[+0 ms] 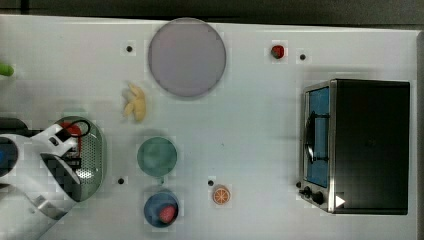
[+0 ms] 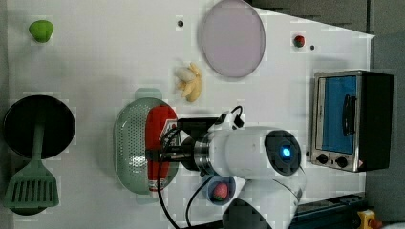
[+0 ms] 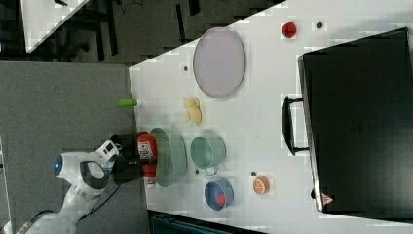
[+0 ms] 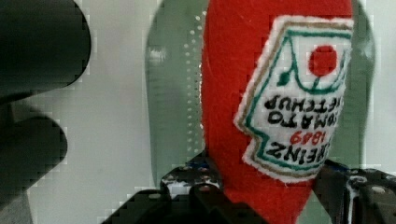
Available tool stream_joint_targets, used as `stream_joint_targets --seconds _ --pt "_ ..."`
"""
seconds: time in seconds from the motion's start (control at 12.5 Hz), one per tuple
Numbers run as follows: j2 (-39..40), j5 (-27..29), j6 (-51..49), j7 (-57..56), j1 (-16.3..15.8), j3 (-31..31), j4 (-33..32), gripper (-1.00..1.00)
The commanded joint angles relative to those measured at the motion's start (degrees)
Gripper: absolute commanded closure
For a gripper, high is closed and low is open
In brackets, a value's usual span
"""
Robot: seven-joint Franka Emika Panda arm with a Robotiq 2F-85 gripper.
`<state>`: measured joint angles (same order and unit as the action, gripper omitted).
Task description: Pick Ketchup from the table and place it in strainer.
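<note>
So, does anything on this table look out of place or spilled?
Nothing looks spilled or damaged. The gripper holds the ketchup bottle over the pale green strainer. One strawberry lies alone near the table's far edge.

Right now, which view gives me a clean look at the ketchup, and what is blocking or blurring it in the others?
Wrist view: ketchup close, label legible, a dark blurred shape in the foreground. Left view: bottle clear over the strainer, gripper covering part. Top view: the arm hides most of it. Right view: small, half behind the gripper.
</note>
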<state>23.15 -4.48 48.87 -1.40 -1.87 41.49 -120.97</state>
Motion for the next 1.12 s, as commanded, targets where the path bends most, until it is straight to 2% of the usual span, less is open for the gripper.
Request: stream_joint_targets --seconds 0.08,0.32,0.56,0.72,1.12 --pt "3.3 -2.43 3.53 4.29 0.31 -1.45 2.06 -0.3" --pt "5.24 -4.34 7.03 4.49 0.39 -2.15 2.71 -0.95" --pt "0.55 -3.61 5.44 10.93 1.06 -2.14 4.25 -1.0" --pt "-4.77 -3.6 0.62 13.86 2.72 -2.3 5.21 -1.0" --pt "-19.34 -2.9 -15.09 13.85 11.09 -5.53 8.09 -1.0"
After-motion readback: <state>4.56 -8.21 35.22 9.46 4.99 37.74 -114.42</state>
